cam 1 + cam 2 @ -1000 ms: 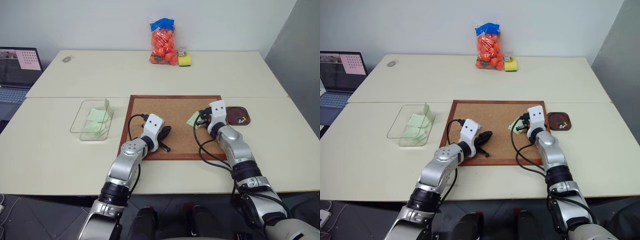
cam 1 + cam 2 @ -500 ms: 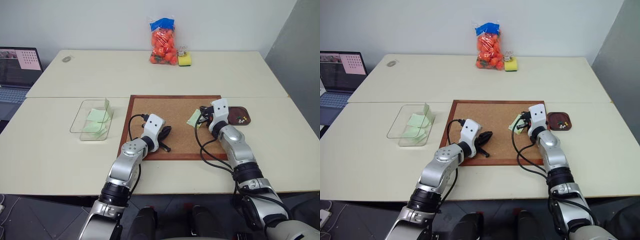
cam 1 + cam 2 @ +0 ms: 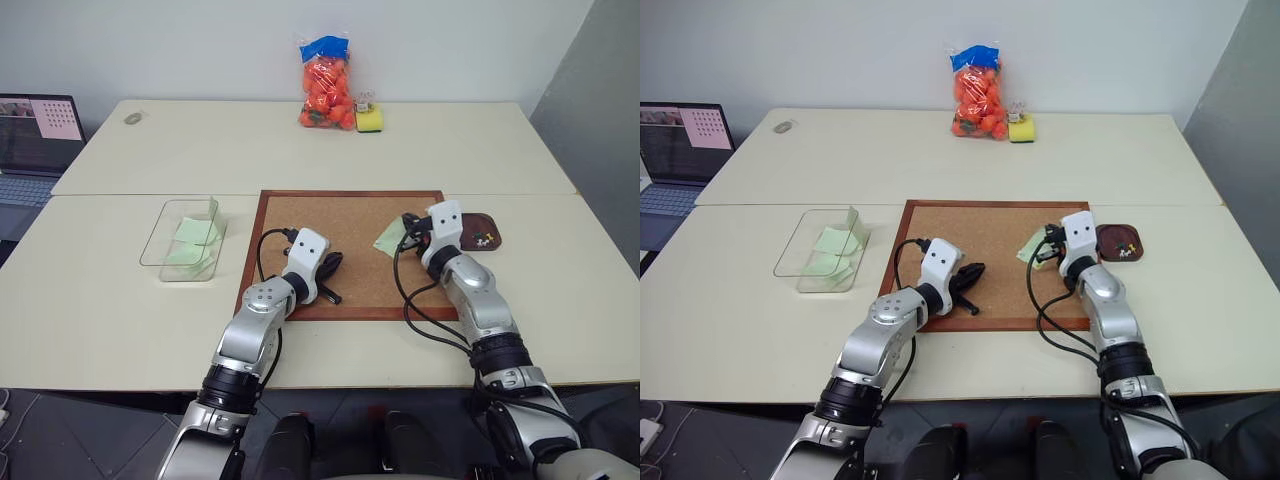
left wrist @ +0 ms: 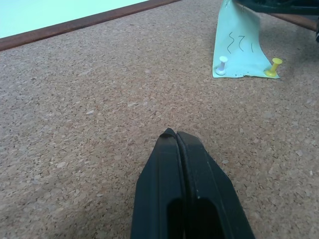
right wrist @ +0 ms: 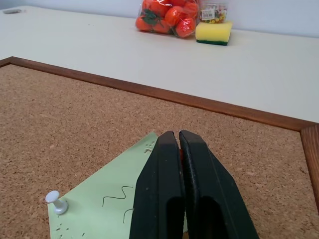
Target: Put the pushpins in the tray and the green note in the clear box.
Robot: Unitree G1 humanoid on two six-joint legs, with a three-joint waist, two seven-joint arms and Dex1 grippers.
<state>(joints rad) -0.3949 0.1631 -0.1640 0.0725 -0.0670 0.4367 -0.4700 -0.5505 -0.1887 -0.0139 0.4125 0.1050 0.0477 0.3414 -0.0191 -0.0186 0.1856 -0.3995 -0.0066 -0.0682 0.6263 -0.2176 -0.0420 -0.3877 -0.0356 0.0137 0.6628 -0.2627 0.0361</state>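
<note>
The corkboard (image 3: 340,235) has a rough, speckled, matt cork face inside a smooth reddish-brown wood frame. Pinned to it, the green note (image 5: 117,201) is thin matt paper, and the pushpins (image 4: 222,64) at its corners have smooth, slightly glossy plastic heads. Left of the corkboard, the clear box (image 3: 185,245) is transparent glossy plastic. The tabletop (image 3: 300,150) is smooth, matt and cream. Each gripper (image 5: 179,144) has smooth black plastic-looking fingers (image 4: 199,189) with a dull sheen.

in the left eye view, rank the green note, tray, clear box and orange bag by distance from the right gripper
1. green note, right at the right gripper, on the corkboard
2. tray, just to its right
3. orange bag, at the table's far edge
4. clear box, far left

The last two are close.
</note>
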